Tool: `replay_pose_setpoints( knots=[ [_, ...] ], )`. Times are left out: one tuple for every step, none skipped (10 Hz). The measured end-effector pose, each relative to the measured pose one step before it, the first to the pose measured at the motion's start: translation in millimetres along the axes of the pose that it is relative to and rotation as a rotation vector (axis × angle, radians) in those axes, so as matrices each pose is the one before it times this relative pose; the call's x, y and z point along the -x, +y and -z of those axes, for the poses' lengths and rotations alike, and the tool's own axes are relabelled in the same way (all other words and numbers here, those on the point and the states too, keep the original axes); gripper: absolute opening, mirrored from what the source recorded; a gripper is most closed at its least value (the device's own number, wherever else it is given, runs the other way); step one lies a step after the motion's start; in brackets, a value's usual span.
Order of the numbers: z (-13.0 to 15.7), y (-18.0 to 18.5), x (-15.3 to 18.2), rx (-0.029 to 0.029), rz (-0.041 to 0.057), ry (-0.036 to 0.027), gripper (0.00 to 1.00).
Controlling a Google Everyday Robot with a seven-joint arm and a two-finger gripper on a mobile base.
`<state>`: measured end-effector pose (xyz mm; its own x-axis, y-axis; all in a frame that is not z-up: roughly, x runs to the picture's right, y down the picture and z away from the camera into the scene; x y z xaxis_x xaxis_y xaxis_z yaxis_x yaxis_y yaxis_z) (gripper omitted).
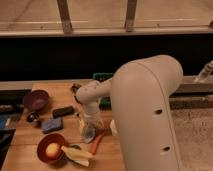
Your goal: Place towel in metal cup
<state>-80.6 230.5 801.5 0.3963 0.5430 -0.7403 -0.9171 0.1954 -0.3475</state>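
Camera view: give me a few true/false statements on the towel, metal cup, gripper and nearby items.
1. The small pale grey-blue bunched towel sits inside the small dark shiny metal cup. False: it is at the gripper, well right of the cup.
2. The gripper is over the middle of the wooden table, at the towel. True.
3. The round red bowl holds a round yellow-orange fruit. True.
4. The flat blue rectangular sponge lies in the red bowl. False: it lies on the table, just right of the metal cup.
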Motion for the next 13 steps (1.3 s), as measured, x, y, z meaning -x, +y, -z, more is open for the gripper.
replay_pose_setpoints(
  knots=[
    [-0.21,4.41,0.01,0.00501,0.00962,-0.00184,0.58],
    [-0.26,3.98,0.10,0.00539,0.01286,-0.00176,0.48],
    [-0.18,3.48,0.18,0.00583,0.01224,-0.00194,0.40],
    [-1.83,4.42,-0.11,0.00673,0.01597,0.00039,0.28],
    [-1.50,4.79,-0.07,0.01153,0.01191,-0.00110,0.17],
    [-0.55,1.72,0.06,0.01177,0.00583,-0.00286,0.09],
    [0.02,-0.52,-0.49,0.01277,0.00484,-0.00378,0.02],
    [2.01,2.13,-0.70,0.03022,0.00436,-0.01321,0.00],
    [5.66,-0.69,0.77,0.05492,-0.00477,-0.03084,0.00],
    [12.12,-6.48,0.60,0.07854,-0.01084,-0.04352,0.00],
    [18.91,-0.53,2.87,0.06647,0.00141,-0.04948,0.00],
    [13.67,2.72,4.09,0.01325,0.00515,-0.03086,0.00],
    [18.77,5.75,7.78,-0.00320,0.01697,-0.03777,0.00]
  ],
)
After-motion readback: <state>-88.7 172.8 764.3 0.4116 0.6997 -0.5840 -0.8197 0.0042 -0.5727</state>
